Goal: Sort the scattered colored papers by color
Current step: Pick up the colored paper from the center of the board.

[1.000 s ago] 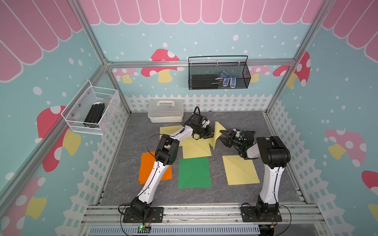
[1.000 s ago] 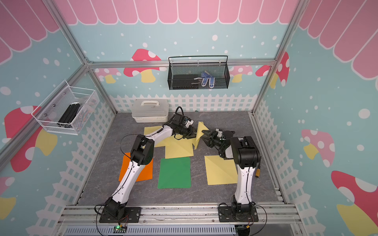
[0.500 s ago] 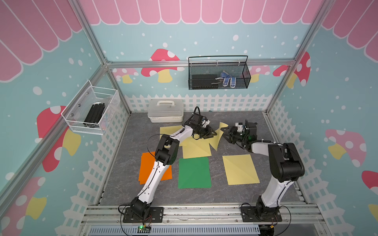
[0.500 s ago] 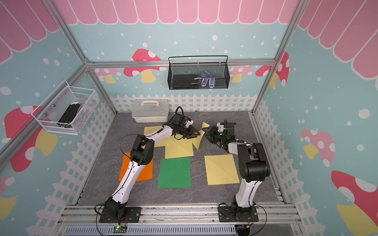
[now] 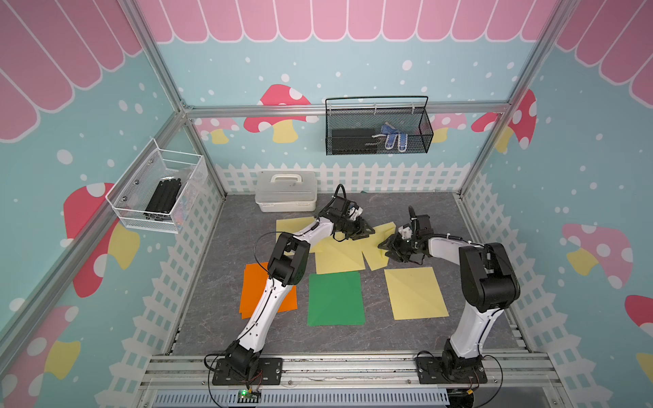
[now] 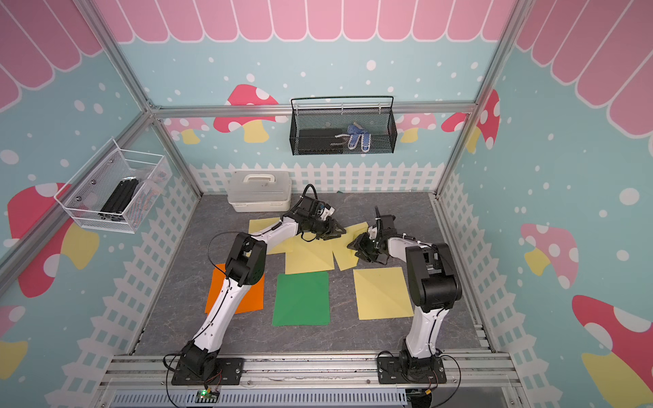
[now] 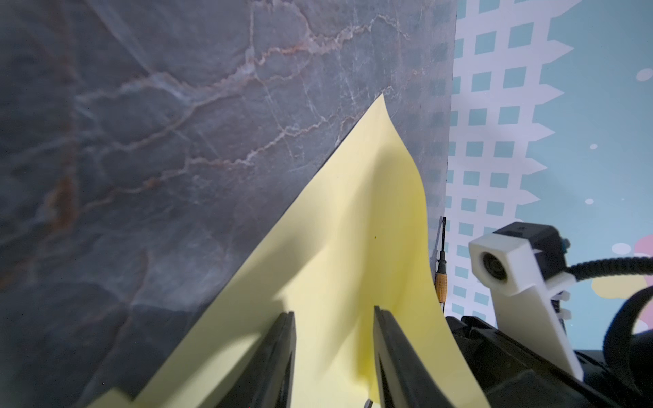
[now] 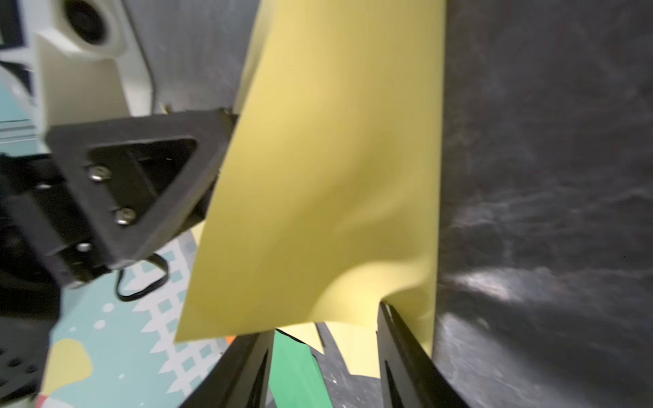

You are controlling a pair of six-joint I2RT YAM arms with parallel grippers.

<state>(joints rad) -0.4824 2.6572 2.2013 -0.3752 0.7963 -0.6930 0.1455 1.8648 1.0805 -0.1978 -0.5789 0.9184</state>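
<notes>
Several colored papers lie on the grey floor: an orange sheet (image 5: 252,293), a green sheet (image 5: 335,298), a yellow sheet (image 5: 415,293) at the right, and overlapping yellow sheets (image 5: 339,256) in the middle. My left gripper (image 5: 367,231) (image 7: 334,314) is open, both fingers resting on a tilted yellow sheet (image 5: 374,254) (image 7: 353,212). My right gripper (image 5: 383,245) (image 8: 327,318) faces it from the right, jaws apart around that sheet's (image 8: 318,141) curled-up edge. One right finger (image 8: 399,339) touches the lifted paper.
A white lidded box (image 5: 286,190) stands at the back wall. A black wire basket (image 5: 378,130) hangs above it, and a white wire basket (image 5: 159,190) hangs on the left wall. A screwdriver (image 7: 441,279) lies by the fence-patterned wall.
The right arm drew back slightly to the right, then came forward again to the yellow sheet's edge, its jaws narrowing. The sheet, raised before, lies flatter. The left arm has hardly moved.
</notes>
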